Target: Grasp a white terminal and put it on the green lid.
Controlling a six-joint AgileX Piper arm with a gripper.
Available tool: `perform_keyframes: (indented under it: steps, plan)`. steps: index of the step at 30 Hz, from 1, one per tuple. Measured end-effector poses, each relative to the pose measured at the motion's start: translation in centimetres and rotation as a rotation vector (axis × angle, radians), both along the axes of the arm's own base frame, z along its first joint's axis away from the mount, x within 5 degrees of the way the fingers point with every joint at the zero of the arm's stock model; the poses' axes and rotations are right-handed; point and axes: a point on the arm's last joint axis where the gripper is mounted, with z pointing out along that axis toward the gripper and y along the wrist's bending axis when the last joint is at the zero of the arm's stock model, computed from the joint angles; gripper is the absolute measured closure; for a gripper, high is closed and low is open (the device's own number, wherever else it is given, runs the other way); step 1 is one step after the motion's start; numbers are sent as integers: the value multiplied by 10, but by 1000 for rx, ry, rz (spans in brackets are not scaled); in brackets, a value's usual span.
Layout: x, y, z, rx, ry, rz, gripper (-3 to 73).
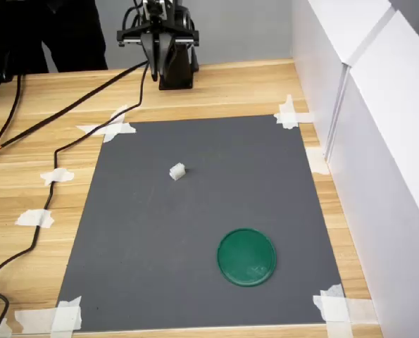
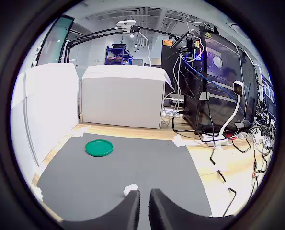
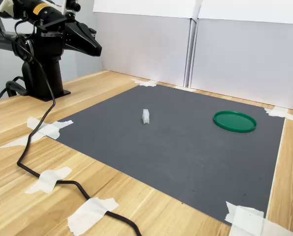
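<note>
The white terminal [image 1: 177, 171] [image 3: 146, 116] is a tiny blocky piece alone on the dark grey mat, toward the arm's side. In the wrist view the terminal [image 2: 130, 189] lies just ahead of the fingertips, slightly to one side. The green lid [image 1: 246, 257] [image 2: 98, 147] [image 3: 234, 121], a flat round disc, rests on the mat well beyond it. My gripper [image 1: 155, 51] [image 2: 144, 211] [image 3: 90, 45] hangs high over the wooden table near the arm's base, off the mat. Its jaws are shut with nothing between them.
The grey mat [image 1: 160, 282] is taped at its corners to a wooden table [image 1: 251, 88]. White tape scraps [image 1: 114, 129] and black cables [image 1: 51, 176] lie on the first exterior view's left. White panels [image 1: 378, 141] wall off the first exterior view's right side.
</note>
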Motion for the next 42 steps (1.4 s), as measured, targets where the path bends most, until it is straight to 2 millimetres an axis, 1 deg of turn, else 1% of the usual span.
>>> perform_keyframes:
  steps: [11,25,27,30,34,42]
  plan:
    - [0,-3,3,-84,-35,-18,623]
    - [0,-3,3,-78,-36,-17,623]
    - [0,-2,6,-70,-36,-16,623]
    - [-2,-2,15,-68,-9,-16,623]
    - [2,-3,33,-71,155,-15,623]
    - [32,-3,80,-75,394,-13,623]
